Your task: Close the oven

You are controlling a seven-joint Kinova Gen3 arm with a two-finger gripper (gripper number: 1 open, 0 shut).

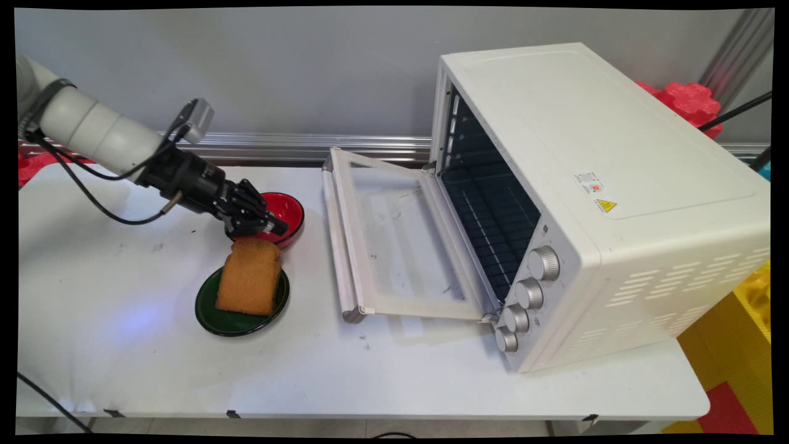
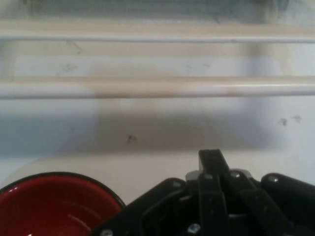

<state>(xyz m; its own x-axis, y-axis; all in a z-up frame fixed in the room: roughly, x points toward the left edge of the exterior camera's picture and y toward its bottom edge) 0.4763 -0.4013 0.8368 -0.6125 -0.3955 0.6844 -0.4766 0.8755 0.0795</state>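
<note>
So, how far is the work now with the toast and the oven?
Done: the oven has its door lying fully open. In hand: nothing. The gripper is shut and empty, just above the red bowl and behind the toast. Left: the toast lies untouched on the green plate, and no food shows inside the oven, so any move of it is not yet begun.
</note>
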